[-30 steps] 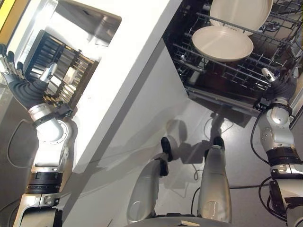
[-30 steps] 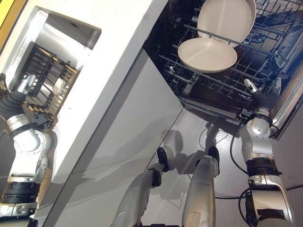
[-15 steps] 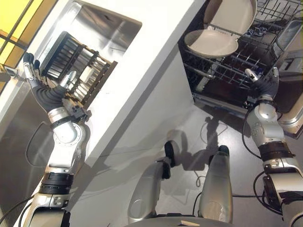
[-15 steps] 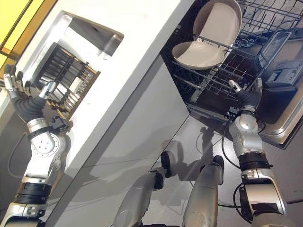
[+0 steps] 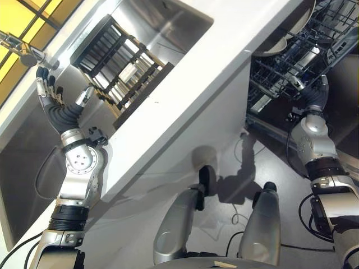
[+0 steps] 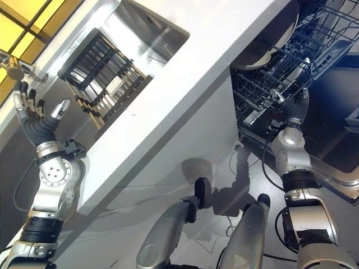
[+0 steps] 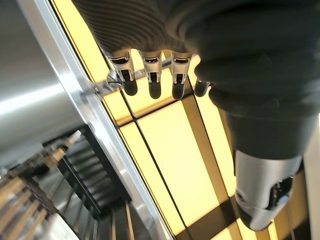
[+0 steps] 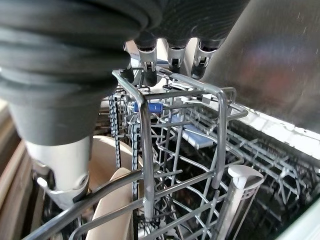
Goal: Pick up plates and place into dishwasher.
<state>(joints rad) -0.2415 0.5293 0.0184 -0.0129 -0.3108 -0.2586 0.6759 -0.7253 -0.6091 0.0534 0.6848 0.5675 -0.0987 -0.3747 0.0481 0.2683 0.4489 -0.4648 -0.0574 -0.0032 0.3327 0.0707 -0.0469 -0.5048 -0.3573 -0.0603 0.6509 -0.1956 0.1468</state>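
Note:
Two cream plates stand in the open dishwasher's wire rack (image 6: 291, 73). One plate (image 6: 257, 54) lies nearly flat and the other (image 6: 287, 23) leans behind it, both partly hidden by the white counter's edge. The right wrist view shows their rims (image 8: 111, 200) behind the rack wires. My right hand (image 6: 291, 106) hovers open and empty at the rack's front edge, fingers (image 8: 172, 52) over the wire. My left hand (image 5: 53, 106) is open and empty over the sink's left part, fingers (image 7: 150, 82) straight.
A dark dish rack (image 5: 120, 67) sits in the steel sink (image 5: 168, 22), set into the white counter (image 5: 224, 78). A faucet (image 5: 22, 53) stands by the yellow window (image 7: 175, 150). The dishwasher door (image 6: 336, 168) lies open at lower right.
The camera has swung, so the counter now covers most of the plates. My left hand has moved sideways over the sink with fingers spread. The right hand has moved but is still at the rack's front.

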